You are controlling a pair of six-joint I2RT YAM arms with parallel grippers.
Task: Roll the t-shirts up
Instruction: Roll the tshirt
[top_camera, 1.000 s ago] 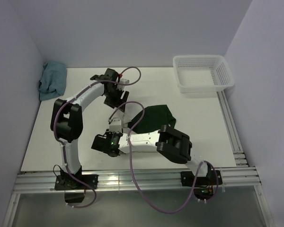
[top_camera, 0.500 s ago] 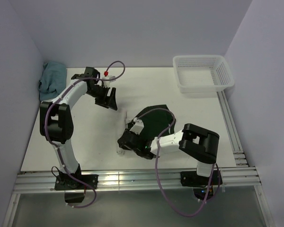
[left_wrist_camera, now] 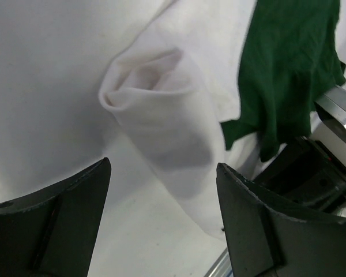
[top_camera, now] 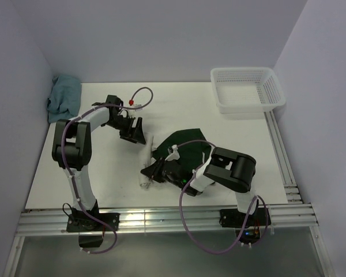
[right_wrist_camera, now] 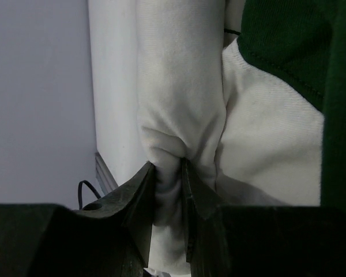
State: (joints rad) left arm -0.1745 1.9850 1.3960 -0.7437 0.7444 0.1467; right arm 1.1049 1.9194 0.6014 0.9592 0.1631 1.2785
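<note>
White counter (top_camera: 248,133), enclosed by pale lavender walls (top_camera: 173,40) at 9, 12 and 3 o'clock. Aluminium rails (top_camera: 161,219) border the 6 o'clock edge; a second rail set (top_camera: 284,161) runs along 3 o'clock. Lighting even, diffuse.

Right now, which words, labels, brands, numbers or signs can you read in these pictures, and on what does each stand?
None can be read.
The t-shirt shows only a sliver of dark print in the right wrist view, too small to read.
The basket and the blue cloth show no writing.
</note>
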